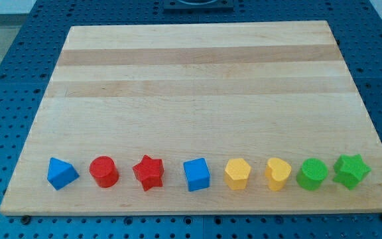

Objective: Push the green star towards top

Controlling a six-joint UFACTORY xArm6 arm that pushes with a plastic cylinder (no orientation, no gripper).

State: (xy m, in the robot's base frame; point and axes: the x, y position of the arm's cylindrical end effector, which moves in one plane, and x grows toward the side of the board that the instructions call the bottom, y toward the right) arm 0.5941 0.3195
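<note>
The green star (pixel 351 170) lies at the right end of a row of blocks near the view's bottom edge of the wooden board (pixel 197 86). Just left of it, almost touching, sits a green round block (pixel 312 174). My tip and the rod do not show in this view, so I cannot place the tip relative to the blocks.
The row runs leftward: a yellow heart (pixel 278 174), a yellow hexagon (pixel 237 173), a blue cube (pixel 196 174), a red star (pixel 148 172), a red cylinder (pixel 103 171), a blue triangular block (pixel 62 173). A blue perforated table surrounds the board.
</note>
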